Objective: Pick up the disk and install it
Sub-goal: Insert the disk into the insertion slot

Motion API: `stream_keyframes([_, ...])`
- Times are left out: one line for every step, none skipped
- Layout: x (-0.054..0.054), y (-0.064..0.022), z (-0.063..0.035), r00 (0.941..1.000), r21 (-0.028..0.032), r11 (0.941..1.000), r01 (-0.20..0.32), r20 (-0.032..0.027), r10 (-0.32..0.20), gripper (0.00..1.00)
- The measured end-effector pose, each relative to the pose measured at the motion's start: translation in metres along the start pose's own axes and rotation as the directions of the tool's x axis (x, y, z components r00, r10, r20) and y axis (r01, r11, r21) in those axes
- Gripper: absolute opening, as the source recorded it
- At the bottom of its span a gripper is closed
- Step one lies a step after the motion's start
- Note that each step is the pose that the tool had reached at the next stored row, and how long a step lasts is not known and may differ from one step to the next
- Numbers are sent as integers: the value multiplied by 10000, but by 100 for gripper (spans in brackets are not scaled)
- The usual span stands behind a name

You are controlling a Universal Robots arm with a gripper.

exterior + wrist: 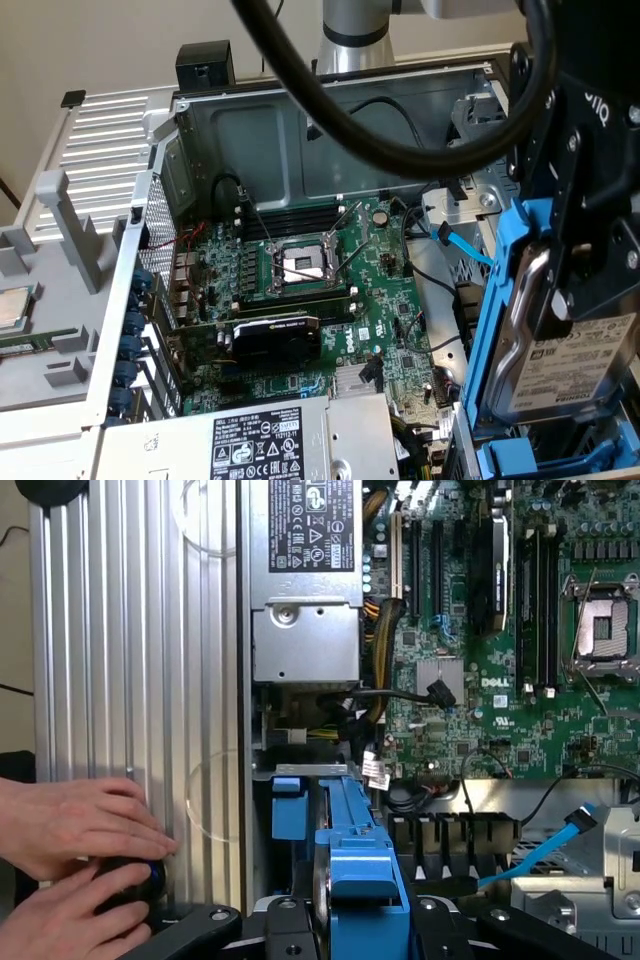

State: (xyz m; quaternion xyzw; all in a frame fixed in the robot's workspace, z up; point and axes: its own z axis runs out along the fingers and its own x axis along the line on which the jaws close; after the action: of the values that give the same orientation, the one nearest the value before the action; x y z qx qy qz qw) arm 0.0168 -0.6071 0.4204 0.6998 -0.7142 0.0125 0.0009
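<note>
pincer [355,925] clamped on two sides of the disk [580,365]

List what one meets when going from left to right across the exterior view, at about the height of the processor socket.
square silver chip → perforated case wall → processor socket → blue cable → the disk, upright in its blue carrier.

We see an open socket [300,265] on the motherboard [395,345]. Below the socket in the exterior view sits a black card [275,340], and past that a labelled power supply [265,445]. A blue cable [465,250] lies to the exterior view's right of the socket, and a ribbed panel [105,130] well to its left.
</note>
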Motion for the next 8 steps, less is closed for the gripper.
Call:
stream_keyframes([0,0,1,10000,0,10000,0,0,0,37])
stream_keyframes([0,0,2,10000,0,10000,-1,0,1,37])
stream_keyframes([0,0,3,10000,0,10000,-2,0,2,37])
stream_keyframes([0,-1,4,10000,0,10000,-1,1,1,37])
stream_keyframes([0,-2,4,10000,0,10000,0,0,0,37])
stream_keyframes([0,-3,5,10000,0,10000,0,1,0,37])
stream_keyframes([0,-3,8,10000,0,10000,0,2,0,37])
stream_keyframes([0,-3,11,10000,0,10000,0,3,0,37])
